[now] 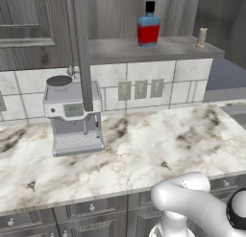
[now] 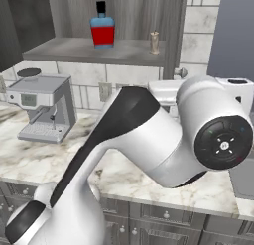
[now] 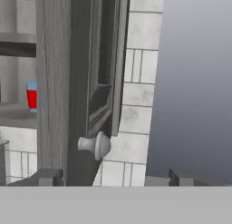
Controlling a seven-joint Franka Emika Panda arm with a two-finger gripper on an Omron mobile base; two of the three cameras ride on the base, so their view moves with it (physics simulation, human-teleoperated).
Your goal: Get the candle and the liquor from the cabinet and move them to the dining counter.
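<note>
Right, my gripper (image 3: 113, 177) sits with fingers apart, gripping nothing, beside the open cabinet door's knob (image 3: 96, 145). Liquor (image 1: 148, 26) and candle (image 1: 202, 37) stand upright, well apart, on the cabinet (image 1: 153, 50) shelf. Bottle looks glassy, slick, heavier: I'd grab its squat body. Candle seems light, tippy: pinch mid-height.
</note>
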